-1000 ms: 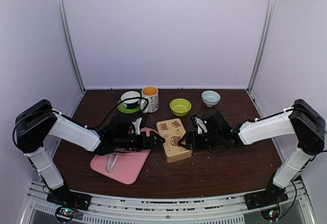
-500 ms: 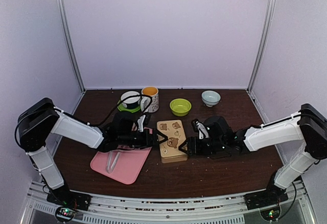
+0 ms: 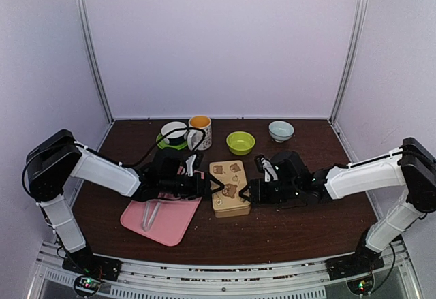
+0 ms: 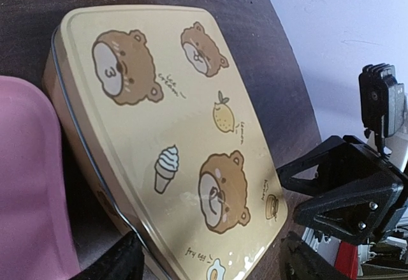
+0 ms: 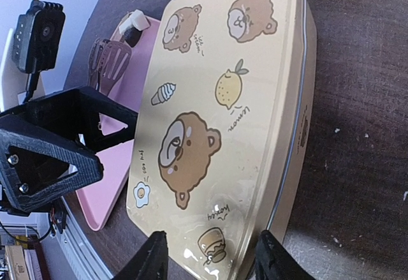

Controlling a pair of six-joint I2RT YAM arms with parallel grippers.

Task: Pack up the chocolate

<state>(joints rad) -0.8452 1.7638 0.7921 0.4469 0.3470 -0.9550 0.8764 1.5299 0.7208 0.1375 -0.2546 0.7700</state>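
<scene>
While both claws flank closed bear tin (image 3: 229,189), its long axis running away from arm bases, left gripper (image 4: 210,254) stands released, jaws spread at tin's corner. Right gripper (image 5: 211,243) straddles tin's opposite side; cannot tell whether it grips. Chocolate (image 5: 134,20) lies beyond left gripper on pink tray (image 3: 167,223); too small to tell which way it points.

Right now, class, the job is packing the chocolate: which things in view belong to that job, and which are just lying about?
Job: bear-printed tin, lid on; left pincer and right pincer either side of it; tongs on the pink tray; small whitish lump there, likely chocolate.
Lying about: mug; white cup on green saucer; green bowl; pale bowl.
</scene>
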